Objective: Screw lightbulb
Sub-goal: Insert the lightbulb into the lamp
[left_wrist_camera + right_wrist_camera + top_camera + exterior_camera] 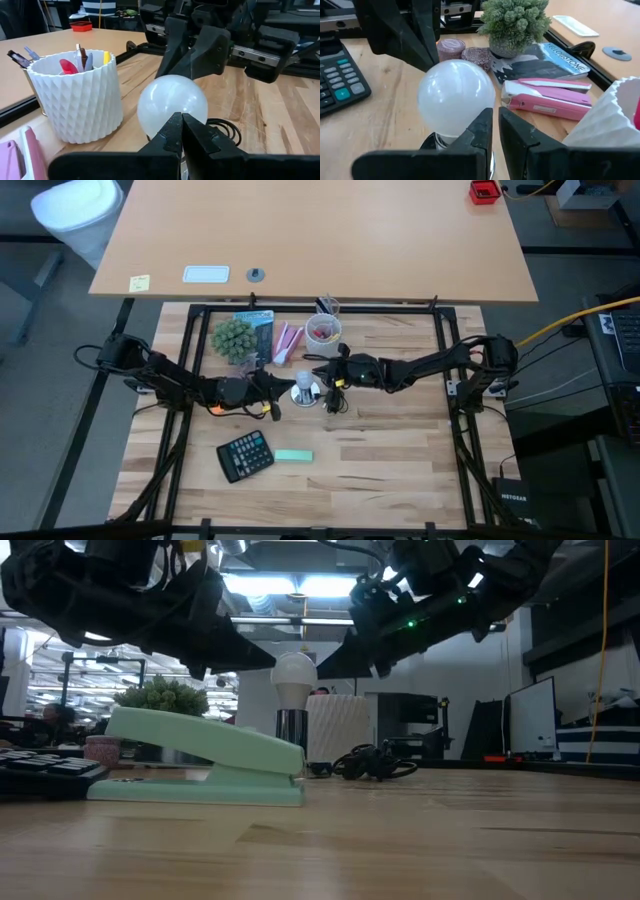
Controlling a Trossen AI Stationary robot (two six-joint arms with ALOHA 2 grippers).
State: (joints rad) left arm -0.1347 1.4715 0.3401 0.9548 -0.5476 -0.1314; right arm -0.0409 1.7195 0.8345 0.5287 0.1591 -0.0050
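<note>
both fingers pairs point(181, 131) point(495, 131) together flanking the lightbulb point(305, 383), white cup point(323, 332) and pink stapler point(283, 343) just behind

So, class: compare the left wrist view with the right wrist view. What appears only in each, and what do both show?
Only the left wrist view shows the white ribbed cup holding pens whole, plus a red box on the far table. Only the right wrist view shows the calculator, the small green plant, the whole pink stapler and a magazine. Both share the lightbulb, close ahead of each gripper, left and right, with the other arm's gripper behind the lightbulb.
</note>
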